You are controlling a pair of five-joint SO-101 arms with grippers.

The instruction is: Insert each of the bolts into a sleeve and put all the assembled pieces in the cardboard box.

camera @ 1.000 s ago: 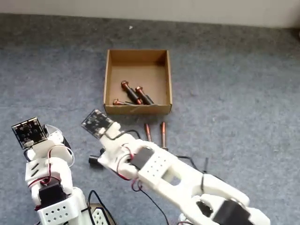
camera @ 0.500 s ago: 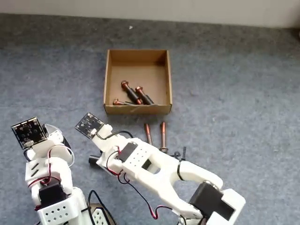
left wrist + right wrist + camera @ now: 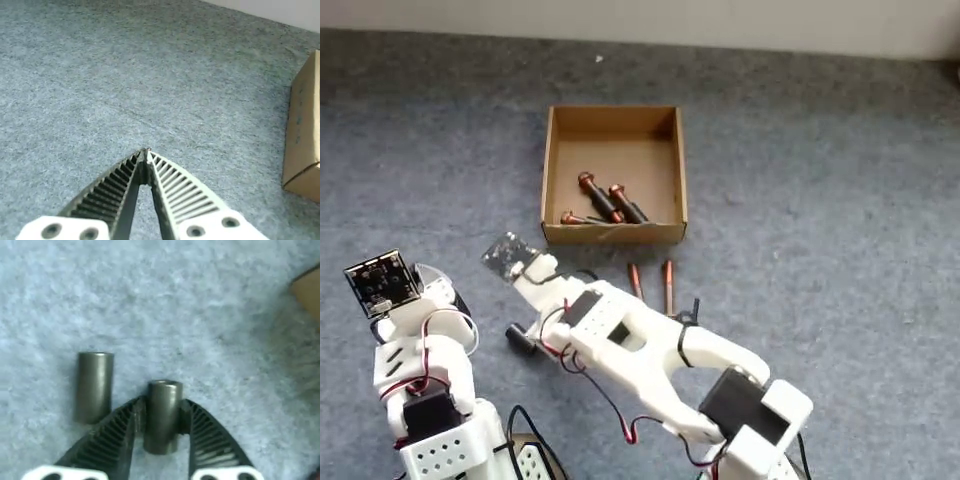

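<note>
right gripper (image 3: pixel 161 406) closed snug on sleeve (image 3: pixel 162 417), pinched between both fingers, low over grey carpet (image 3: pixel 820 200)
second sleeve (image 3: pixel 94 387) left just beside it, not touching
left gripper (image 3: pixel 145 156) fully closed, nothing held
two loose bolts (image 3: pixel 634 280) laid side by side just outside cardboard box (image 3: pixel 549 170); few assembled pieces (image 3: pixel 605 200) seen inside

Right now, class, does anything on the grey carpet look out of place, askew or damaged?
Nothing stands out. The two copper-coloured bolts lying outside the brown cardboard box simply await their dark cylindrical sleeves.
</note>
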